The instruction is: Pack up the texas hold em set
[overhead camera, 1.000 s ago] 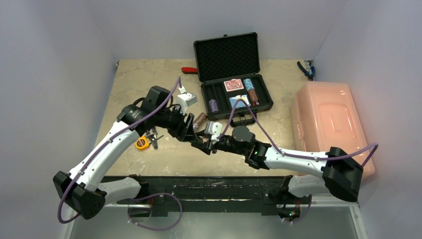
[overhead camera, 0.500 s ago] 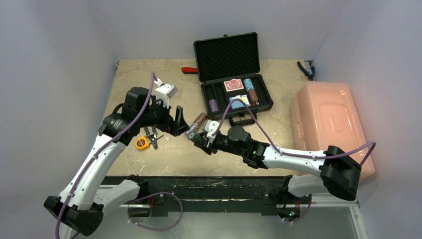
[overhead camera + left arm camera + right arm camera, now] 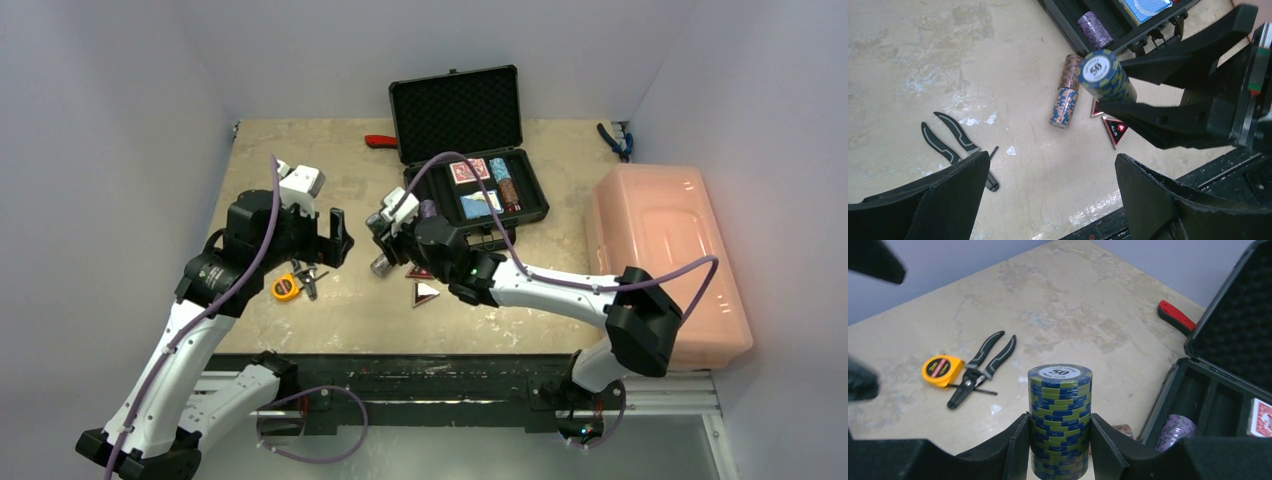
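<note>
Chip stack [image 3: 1060, 410] in my right gripper [image 3: 1060, 427]: smooth moulded look, blue-olive, satin sheen, glossy white label on top. My fingers [image 3: 1015, 452]: matt black plastic. Briefcase [image 3: 455, 110]: matt black hard shell, egg-crate foam in lid. Table [image 3: 1073, 305] around briefcase: mottled beige stone-look, scuffed white. Bin [image 3: 665, 250] right of briefcase: translucent pink plastic, glossy.

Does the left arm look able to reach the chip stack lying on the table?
Likely yes: left pincer is open, bare table leads to the lying chip stack, though the right pincer with its blue stack hovers close.
</note>
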### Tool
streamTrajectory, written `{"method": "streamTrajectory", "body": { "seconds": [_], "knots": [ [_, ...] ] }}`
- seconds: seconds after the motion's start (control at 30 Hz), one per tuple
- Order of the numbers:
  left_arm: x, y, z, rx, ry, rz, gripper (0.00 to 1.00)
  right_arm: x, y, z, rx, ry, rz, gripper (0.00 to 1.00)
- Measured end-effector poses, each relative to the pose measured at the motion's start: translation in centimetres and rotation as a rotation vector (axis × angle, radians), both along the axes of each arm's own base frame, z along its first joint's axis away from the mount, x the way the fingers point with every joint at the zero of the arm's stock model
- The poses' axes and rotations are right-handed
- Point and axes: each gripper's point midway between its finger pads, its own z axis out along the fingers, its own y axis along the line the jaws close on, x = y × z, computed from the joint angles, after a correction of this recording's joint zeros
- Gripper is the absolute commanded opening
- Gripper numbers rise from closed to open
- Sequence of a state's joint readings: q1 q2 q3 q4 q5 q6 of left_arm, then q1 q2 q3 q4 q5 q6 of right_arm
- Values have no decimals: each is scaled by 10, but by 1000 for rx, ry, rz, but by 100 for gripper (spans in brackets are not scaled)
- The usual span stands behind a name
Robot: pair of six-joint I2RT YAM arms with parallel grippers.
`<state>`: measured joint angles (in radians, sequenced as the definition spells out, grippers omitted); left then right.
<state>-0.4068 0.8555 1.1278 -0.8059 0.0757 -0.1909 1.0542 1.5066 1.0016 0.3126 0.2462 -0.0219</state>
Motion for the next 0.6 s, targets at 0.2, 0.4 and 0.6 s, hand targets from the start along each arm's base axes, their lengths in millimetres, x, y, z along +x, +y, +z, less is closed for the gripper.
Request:
{"method": "streamTrajectory", "body": {
  "seconds": [0.2,0.4,0.6],
  "knots": [
    [3,7,-3,23,-6,39,93,48,-1,8,1,70,-134,0],
    [4,9,-3,29,-8,49,92,101,-17,3,-18,160,-251,0],
    [4,10,-3,30,-9,51,91,142,-24,-15,-88,234,-325,0]
  ]
}}
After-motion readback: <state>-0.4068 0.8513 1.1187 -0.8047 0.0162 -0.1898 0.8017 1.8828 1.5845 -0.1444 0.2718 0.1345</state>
